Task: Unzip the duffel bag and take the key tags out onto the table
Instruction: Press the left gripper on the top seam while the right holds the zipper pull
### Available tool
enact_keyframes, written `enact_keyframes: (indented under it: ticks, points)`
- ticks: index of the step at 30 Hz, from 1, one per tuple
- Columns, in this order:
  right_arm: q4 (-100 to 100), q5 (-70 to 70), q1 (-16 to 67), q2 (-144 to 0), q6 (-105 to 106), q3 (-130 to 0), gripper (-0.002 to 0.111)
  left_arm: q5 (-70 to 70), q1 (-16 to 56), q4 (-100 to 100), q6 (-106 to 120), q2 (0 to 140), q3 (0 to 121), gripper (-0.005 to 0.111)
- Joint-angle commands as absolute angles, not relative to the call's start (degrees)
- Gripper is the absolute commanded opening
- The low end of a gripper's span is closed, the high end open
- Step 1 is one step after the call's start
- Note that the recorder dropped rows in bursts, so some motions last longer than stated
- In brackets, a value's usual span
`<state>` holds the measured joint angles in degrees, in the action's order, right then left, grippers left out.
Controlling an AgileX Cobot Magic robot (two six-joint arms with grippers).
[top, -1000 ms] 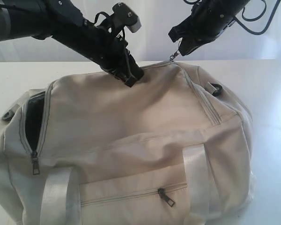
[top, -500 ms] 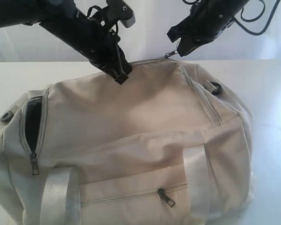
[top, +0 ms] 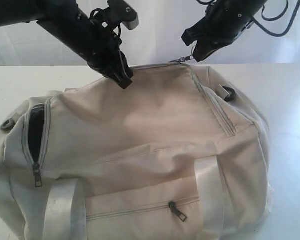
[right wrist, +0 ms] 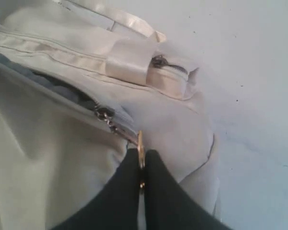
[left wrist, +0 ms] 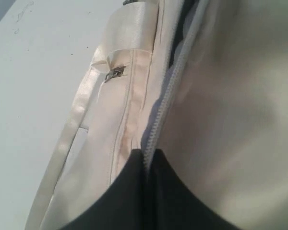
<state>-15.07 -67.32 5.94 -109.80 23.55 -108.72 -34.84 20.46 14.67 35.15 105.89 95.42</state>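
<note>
Right fingers (right wrist: pixel 122 191) pinch the zipper pull (right wrist: pixel 140 143), plain only from the wrist.

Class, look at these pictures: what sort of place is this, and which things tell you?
Probably a robot lab or test bench: a wide white table, a plain pale backdrop, one duffel bag, and a black, cabled left pincer and right pincer gripping it.

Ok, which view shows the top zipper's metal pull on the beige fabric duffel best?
The right wrist view: the metal zipper pull sits close up, pinched in the black right gripper. The exterior view shows it only as a tiny glint below that gripper. The left wrist view shows only zipper teeth.
</note>
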Motion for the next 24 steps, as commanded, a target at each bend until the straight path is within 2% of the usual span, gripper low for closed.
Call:
enact_keyframes:
  ticks: [1,24]
  points:
    - [-7.6,-67.6,5.0,-108.6,22.0,-108.5,0.0,-38.6,18.1,11.5,34.3,104.6,95.4,0.0]
    - [-8.1,-70.0,4.9,-108.6,20.7,-108.4,0.0,-41.1,17.3,12.7,34.2,102.3,95.4,0.0]
